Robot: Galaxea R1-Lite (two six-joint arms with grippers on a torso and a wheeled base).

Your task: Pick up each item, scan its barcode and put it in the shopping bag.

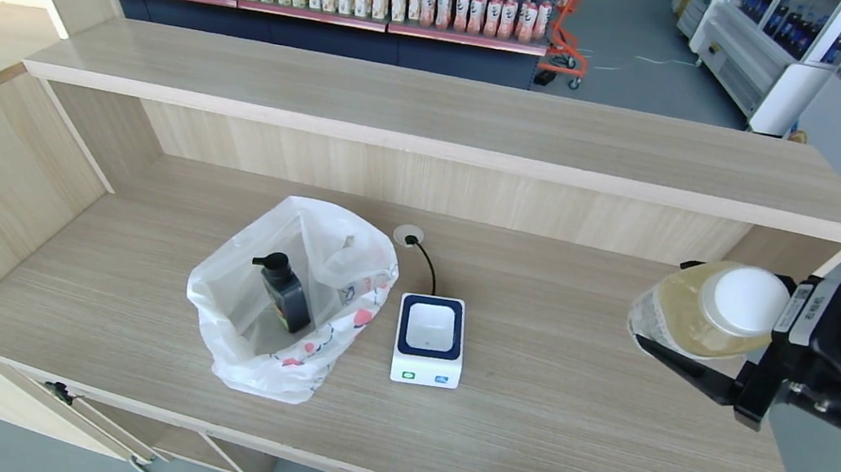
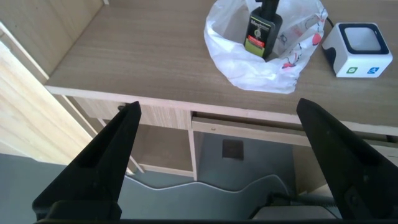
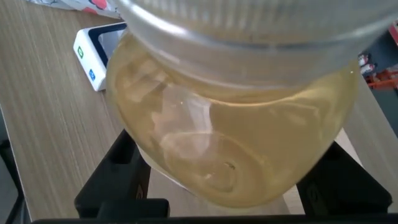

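Right arm: at the counter's point(image 1: 567, 421) right end, raised above the top.
Right gripper point(image 1: 677, 313): clamped on the bottle point(image 1: 684, 322), one finger on each side.
Bottle: yellowish liquid, white cap toward the wrist, well apart from the scanner point(image 1: 430, 340).
Left gripper point(image 2: 219, 109): fingers spread wide, holding nothing, raised above the counter.
Bag point(image 1: 214, 298): mouth open, just left of the scanner, pump bottle point(image 1: 286, 295) inside.
Edges: raised ledge behind, side wall at left.
Room: bare top between scanner and bottle.

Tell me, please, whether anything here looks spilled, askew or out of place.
Nothing stands out. The pump bottle leans inside the shopping bag, the scanner sits flat, and the yellow bottle in the right gripper is capped; no spills.
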